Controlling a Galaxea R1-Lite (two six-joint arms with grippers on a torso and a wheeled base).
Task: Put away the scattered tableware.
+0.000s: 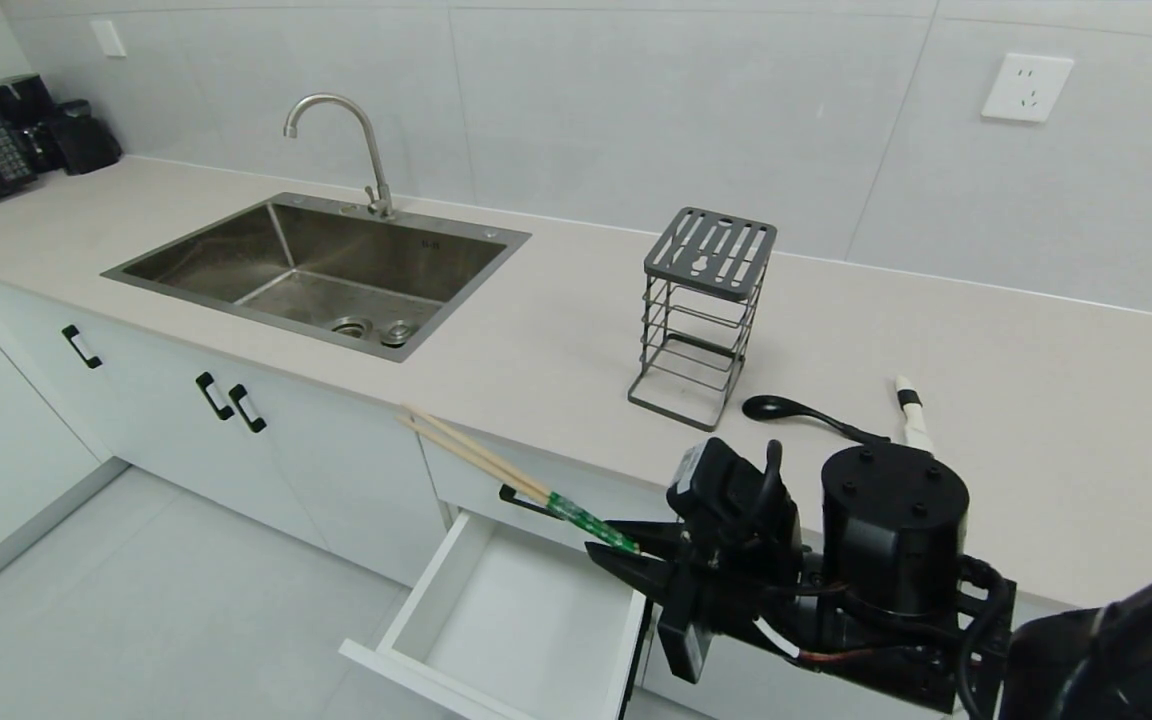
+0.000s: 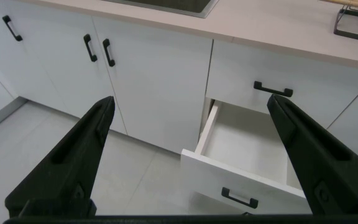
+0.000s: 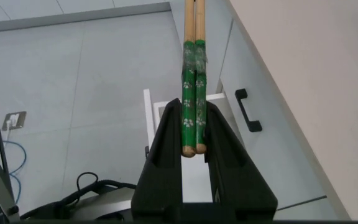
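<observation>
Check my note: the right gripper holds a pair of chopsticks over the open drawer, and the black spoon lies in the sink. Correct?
The spoon's place is wrong. The black spoon lies on the countertop beside the wire rack, as the head view shows. The right gripper does hold the chopsticks over the open drawer.

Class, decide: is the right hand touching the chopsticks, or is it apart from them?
Touching. The right wrist view shows the right hand clamped against both sides of the chopsticks at their green ends, with no gap.
</observation>
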